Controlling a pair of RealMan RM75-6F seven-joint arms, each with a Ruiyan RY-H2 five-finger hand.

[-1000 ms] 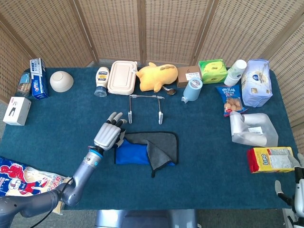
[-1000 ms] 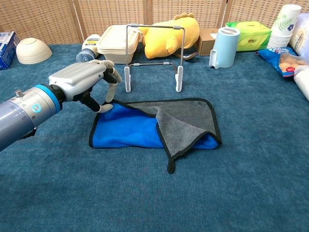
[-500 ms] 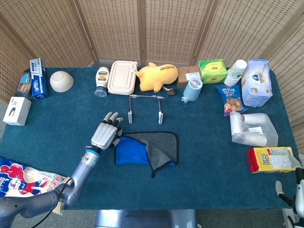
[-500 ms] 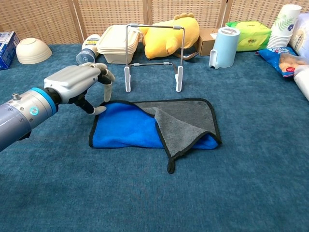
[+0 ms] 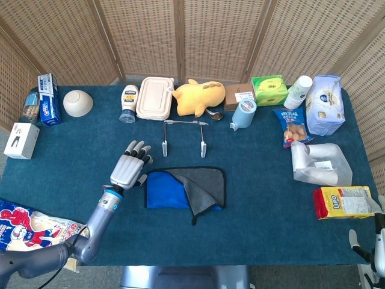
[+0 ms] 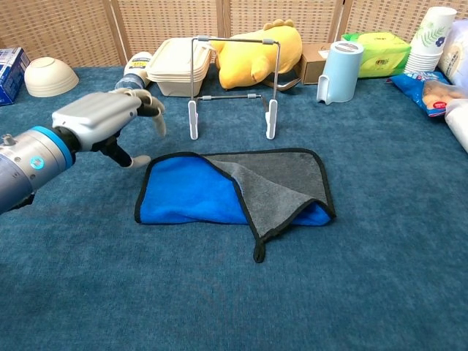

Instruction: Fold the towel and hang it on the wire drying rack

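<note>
The towel lies flat on the blue table cloth, blue side up on the left, with a grey flap folded over its right part. The wire drying rack stands upright just behind it. My left hand hovers just left of the towel's far left corner, fingers spread and curved, holding nothing. Its thumb tip is close to the towel's black edge. Only a sliver of my right hand shows at the bottom right corner of the head view, far from the towel.
Behind the rack stand a lidded container, a yellow plush toy, a mayonnaise bottle and a light blue jug. A bowl sits far left. Snack bags and a yellow box fill the right side.
My left hand let go of the towel's far left corner and drew back to the left. The corner now lies flat. The rack and the right hand have not moved.
</note>
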